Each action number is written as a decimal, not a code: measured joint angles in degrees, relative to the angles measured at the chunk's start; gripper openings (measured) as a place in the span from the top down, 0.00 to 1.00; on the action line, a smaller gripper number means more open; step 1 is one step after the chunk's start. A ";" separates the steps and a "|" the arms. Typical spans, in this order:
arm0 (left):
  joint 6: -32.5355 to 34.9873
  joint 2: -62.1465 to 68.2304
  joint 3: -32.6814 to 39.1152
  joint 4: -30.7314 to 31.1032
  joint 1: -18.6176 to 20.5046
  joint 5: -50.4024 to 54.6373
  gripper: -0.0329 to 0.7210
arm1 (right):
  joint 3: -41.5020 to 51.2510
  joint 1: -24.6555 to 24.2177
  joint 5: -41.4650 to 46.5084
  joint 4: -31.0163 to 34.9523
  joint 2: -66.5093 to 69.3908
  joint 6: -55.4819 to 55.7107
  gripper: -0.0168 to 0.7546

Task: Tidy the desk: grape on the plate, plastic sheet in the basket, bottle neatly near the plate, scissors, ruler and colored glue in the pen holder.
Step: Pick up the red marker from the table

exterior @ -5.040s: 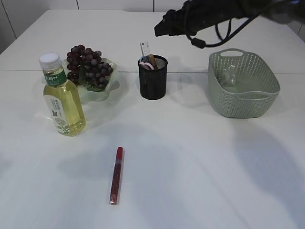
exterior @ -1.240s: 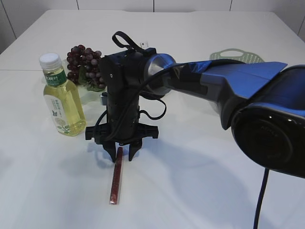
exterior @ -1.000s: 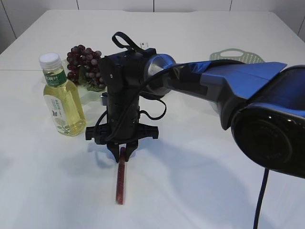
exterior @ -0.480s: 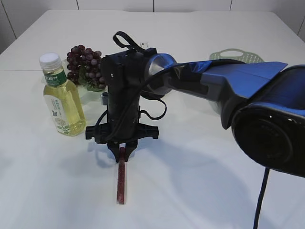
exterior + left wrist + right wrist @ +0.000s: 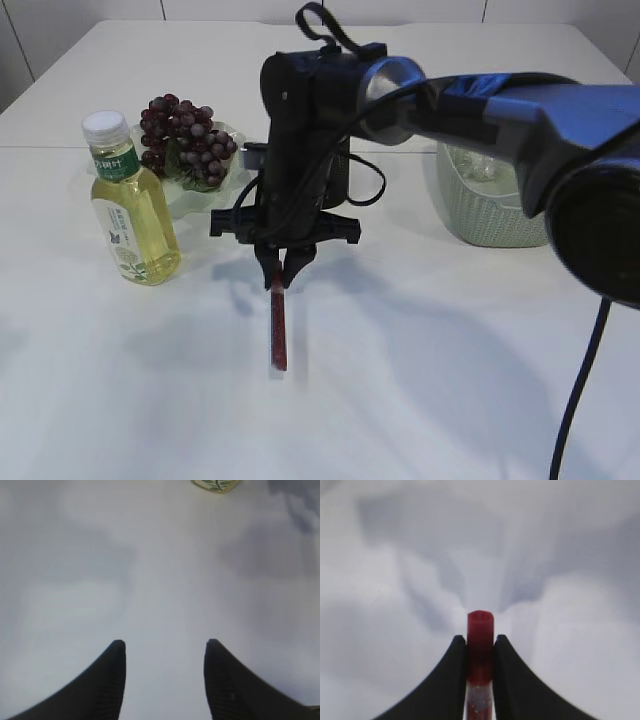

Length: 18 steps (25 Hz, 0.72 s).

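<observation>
Blue-black arm, looped cable, black claw

A tea bottle stood left, before the plate bearing grapes; a woven basket sat far right.

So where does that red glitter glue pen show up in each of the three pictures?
Exterior view: red glitter glue pen hangs at centre from the right gripper.
Left wrist view: not in it.
Right wrist view: bottom centre, pinched between the black fingers.
Shared landmark: the white table.
</observation>
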 joint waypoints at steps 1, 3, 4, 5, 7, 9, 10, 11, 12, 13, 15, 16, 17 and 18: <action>0.00 0.00 0.00 0.00 0.00 0.00 0.46 | 0.00 -0.91 0.00 0.64 -0.70 -1.03 0.82; 0.00 0.00 0.00 0.00 0.00 0.00 0.46 | 0.00 -2.74 0.00 1.41 -2.09 -2.82 0.82; 0.00 0.00 0.00 0.00 0.00 0.00 0.46 | 0.00 -3.80 0.00 1.69 -2.94 -3.81 0.82; 0.00 0.00 0.00 0.00 0.00 0.00 0.46 | 0.00 -4.95 0.00 2.14 -3.79 -4.62 0.82; 0.00 0.00 0.00 0.00 0.00 0.00 0.46 | 0.00 -7.28 0.00 3.36 -5.21 -7.02 0.82; 0.00 0.00 0.00 0.00 0.00 0.00 0.46 | 0.00 -10.01 0.00 4.99 -6.26 -9.12 0.82; 0.00 0.00 0.00 0.00 0.00 0.00 0.46 | 0.00 -11.19 0.00 6.06 -6.80 -10.09 0.82; 0.00 0.00 0.00 0.00 0.00 0.00 0.46 | 0.00 -12.62 0.00 7.14 -7.24 -11.07 0.82; 0.00 0.00 0.00 0.00 0.00 0.00 0.46 | 0.00 -13.99 0.00 8.56 -7.52 -12.04 0.82; 0.00 0.00 0.00 0.00 0.00 0.00 0.46 | 0.00 -15.09 0.10 10.10 -7.74 -13.49 0.82; 0.00 0.00 0.00 0.00 0.00 0.00 0.46 | 0.00 -17.67 0.10 15.05 -7.88 -18.19 0.82; 0.00 0.00 0.00 0.00 0.00 0.00 0.46 | -0.11 -18.82 0.10 17.48 -7.88 -20.76 0.82; 0.00 0.00 0.00 0.00 0.00 0.00 0.46 | -0.11 -19.67 0.10 20.61 -7.90 -24.29 0.82; 0.00 0.00 0.00 0.00 0.00 0.00 0.46 | -0.11 -20.53 -0.03 23.66 -8.00 -27.74 0.82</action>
